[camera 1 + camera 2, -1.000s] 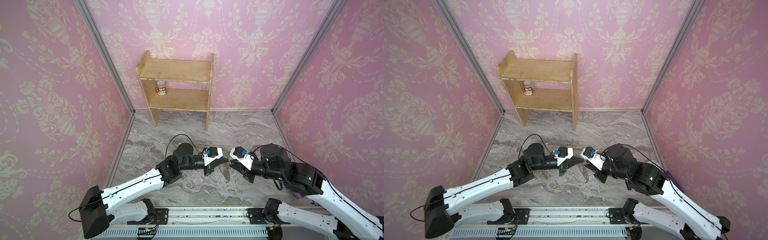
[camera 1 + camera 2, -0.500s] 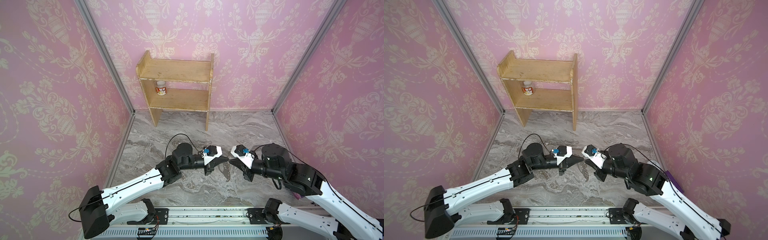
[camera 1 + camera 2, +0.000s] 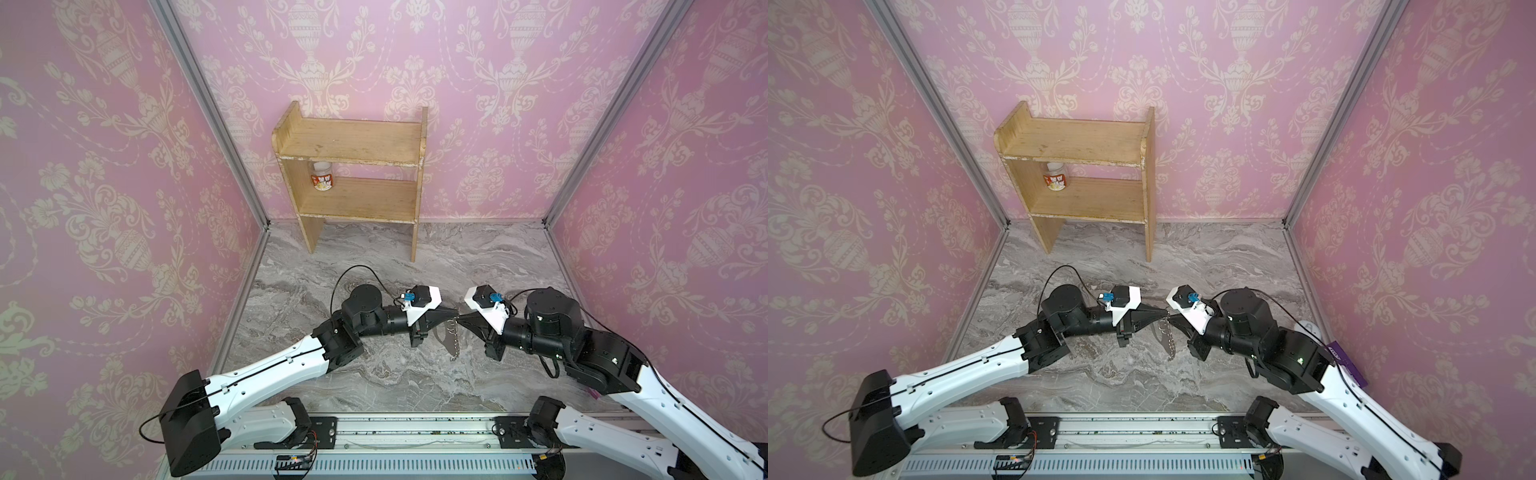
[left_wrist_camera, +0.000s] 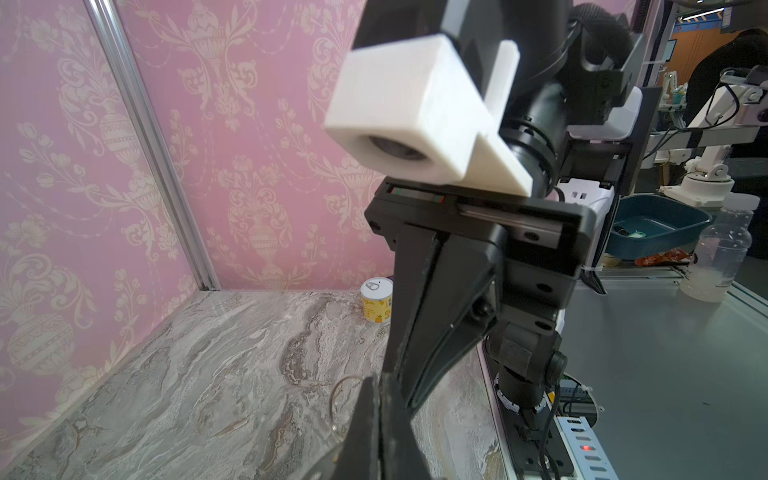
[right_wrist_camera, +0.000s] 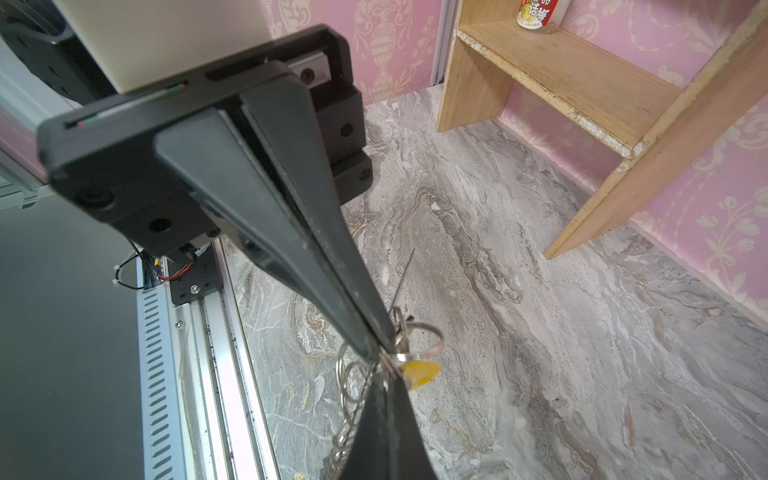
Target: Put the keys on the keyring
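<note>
Reaching level toward each other, tips meeting, left gripper [image 3: 454,311] pinches the hanging keyring [image 3: 446,338]; right gripper [image 3: 462,319] clamps the yellow tag [image 5: 419,371].

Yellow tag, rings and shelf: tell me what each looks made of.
The yellow tag looks like smooth, slightly translucent plastic. The rings are shiny silver wire loops, so metal. The shelf shows pale grain and chipped edges: wood, maybe bamboo.
</note>
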Robot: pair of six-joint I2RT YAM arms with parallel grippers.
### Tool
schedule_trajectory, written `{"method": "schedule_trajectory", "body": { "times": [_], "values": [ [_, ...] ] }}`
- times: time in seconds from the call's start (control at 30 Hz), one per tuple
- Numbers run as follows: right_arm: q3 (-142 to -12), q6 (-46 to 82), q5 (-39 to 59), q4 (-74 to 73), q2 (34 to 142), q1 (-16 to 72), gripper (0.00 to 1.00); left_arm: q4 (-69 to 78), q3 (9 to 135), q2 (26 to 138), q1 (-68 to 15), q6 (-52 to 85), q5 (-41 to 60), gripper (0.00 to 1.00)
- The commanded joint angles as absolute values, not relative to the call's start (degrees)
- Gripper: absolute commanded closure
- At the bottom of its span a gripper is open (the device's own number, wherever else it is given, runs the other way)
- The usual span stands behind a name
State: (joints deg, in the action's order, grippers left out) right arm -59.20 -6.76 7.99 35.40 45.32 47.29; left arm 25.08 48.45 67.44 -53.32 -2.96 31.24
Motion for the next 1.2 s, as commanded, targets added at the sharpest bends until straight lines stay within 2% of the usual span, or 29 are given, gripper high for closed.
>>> {"method": "schedule_trajectory", "body": {
  "times": [0.0,0.1,0.33,1.17],
  "values": [
    [-57.03,-5.07,12.69,31.21,46.13,48.1,0.92,35.62,48.48,68.52,-54.14,-0.02,34.67,1.0],
    [-56.6,-5.11,11.05,31.1,44.62,48.01,0.81,36.08,47.96,68.93,-54.14,0.33,35.11,1.0],
    [-58.71,-6.94,7.78,35.89,40.09,46.32,0.75,35.31,46.14,68.03,-53.53,-0.18,34.55,1.0],
    [-57.67,-8.46,12.49,31.54,40.02,44.97,0.76,37.7,46.32,68.36,-53.26,1.49,36.34,1.0]
  ]
}}
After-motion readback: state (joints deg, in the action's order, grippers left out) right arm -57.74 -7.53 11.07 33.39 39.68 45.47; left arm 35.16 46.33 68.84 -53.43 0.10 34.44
